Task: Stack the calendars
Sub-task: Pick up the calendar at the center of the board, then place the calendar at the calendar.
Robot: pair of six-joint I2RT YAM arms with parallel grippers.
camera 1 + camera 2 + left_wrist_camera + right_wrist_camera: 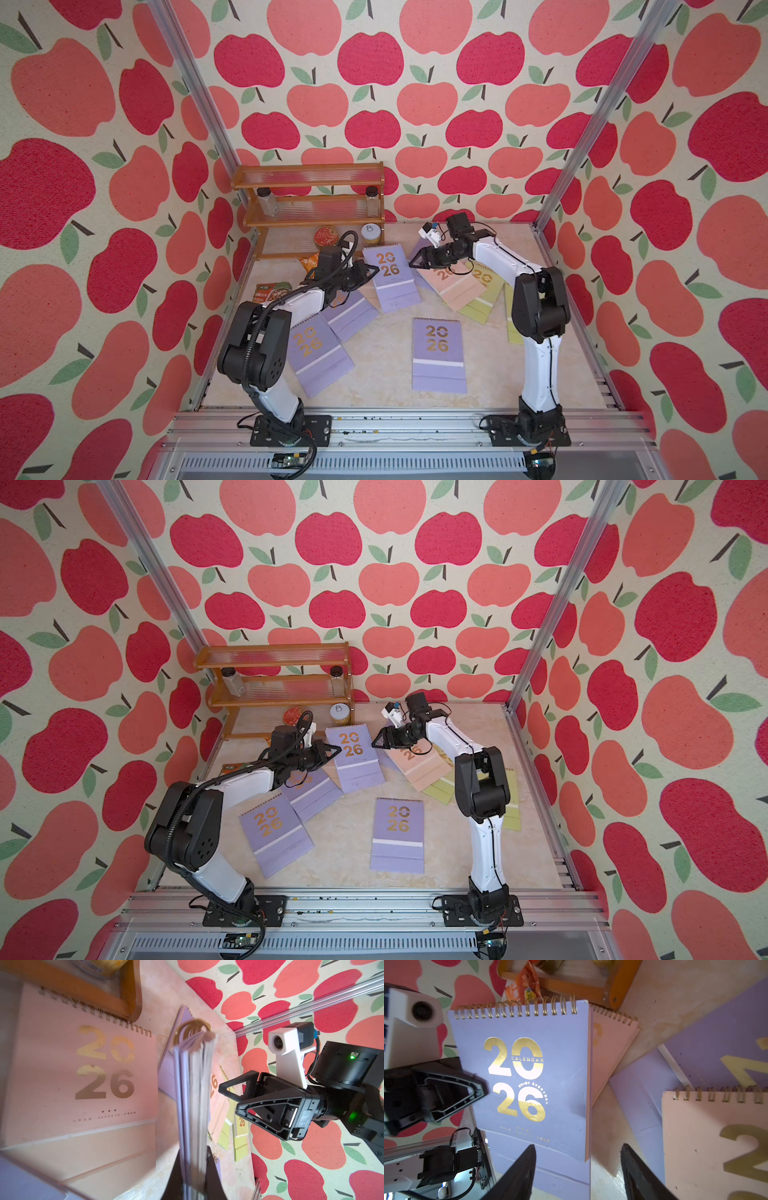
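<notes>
Left wrist view, lilac calendar (191, 1095) edge-on, lengthwise along clamping left fingers (213, 1184), spiral outward, right fingers (270, 1119) apart.

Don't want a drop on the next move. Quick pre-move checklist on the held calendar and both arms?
1. left gripper shut on held calendar: ok.
2. right gripper open, empty: ok.
3. Calendar's free edge lined up between right fingers: ok.
4. Contact of right fingers with it: cannot tell.
5. Held calendar clear of pink calendar beneath: cannot tell.
6. Stack started: not ok; front calendar lies alone.
</notes>
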